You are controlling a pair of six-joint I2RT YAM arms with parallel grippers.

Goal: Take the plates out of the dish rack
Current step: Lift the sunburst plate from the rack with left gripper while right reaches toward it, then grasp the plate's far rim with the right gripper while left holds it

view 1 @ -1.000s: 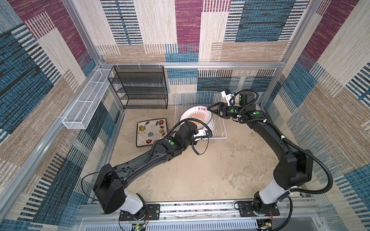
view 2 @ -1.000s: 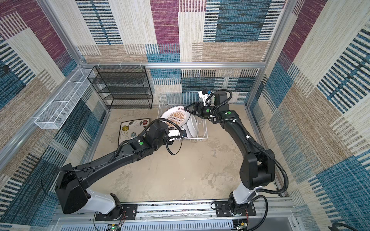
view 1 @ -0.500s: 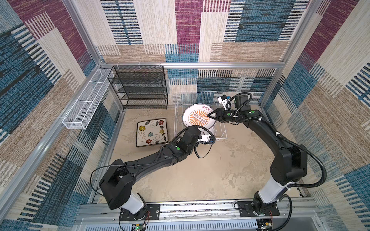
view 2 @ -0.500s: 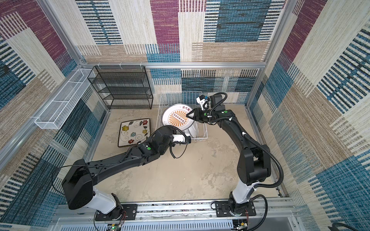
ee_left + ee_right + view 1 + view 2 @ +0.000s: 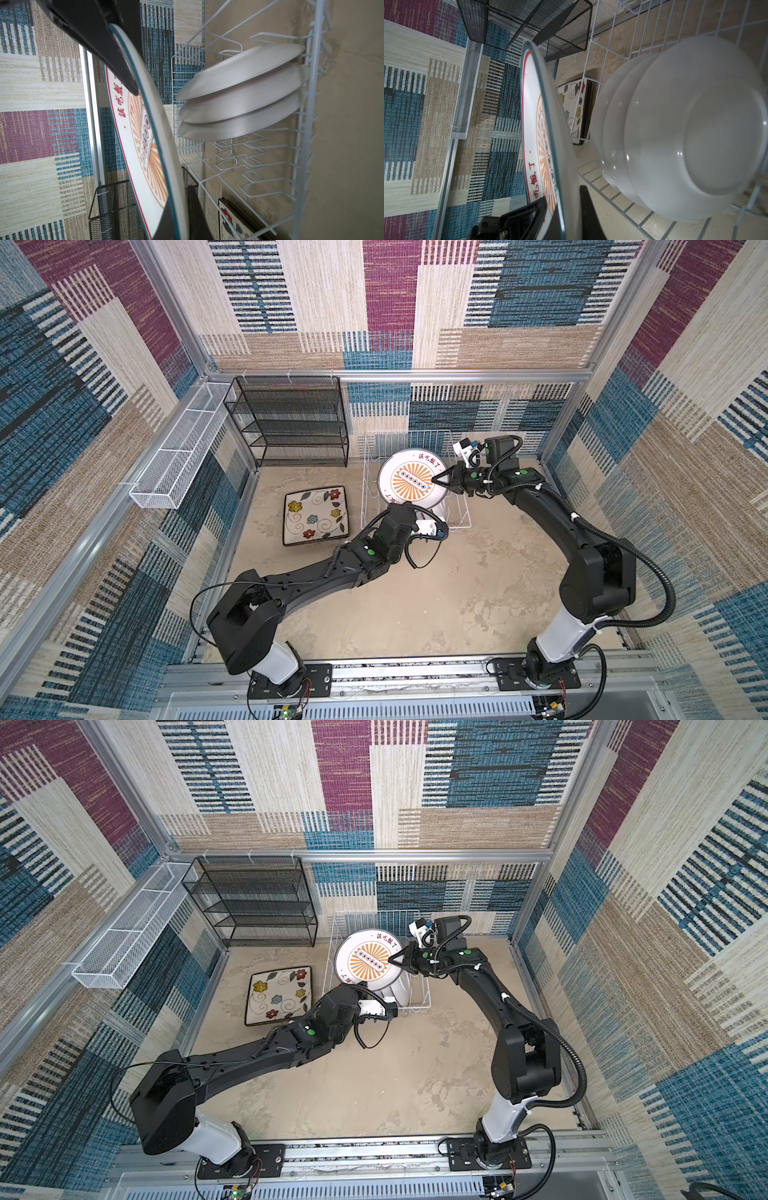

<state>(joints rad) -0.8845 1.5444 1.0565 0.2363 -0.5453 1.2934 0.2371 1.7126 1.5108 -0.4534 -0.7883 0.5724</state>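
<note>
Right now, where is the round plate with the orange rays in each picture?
In a top view: plate in the middle, tilted over the rack.
In a top view: plate in the middle again, right of the shelf.
Left wrist: plate edge-on, close, beside three white plates in the rack.
Right wrist: plate edge-on, close, beside those white plates.
Shared landmark: the black shelf shows in all four.

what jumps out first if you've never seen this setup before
A round plate with an orange sunburst print is tilted up over the dish rack at the back of the table, pinched at its rim by both the left hand and the right hand. Three white plates lean together in the rack, and a stack of square flowered plates lies flat to its left.
</note>
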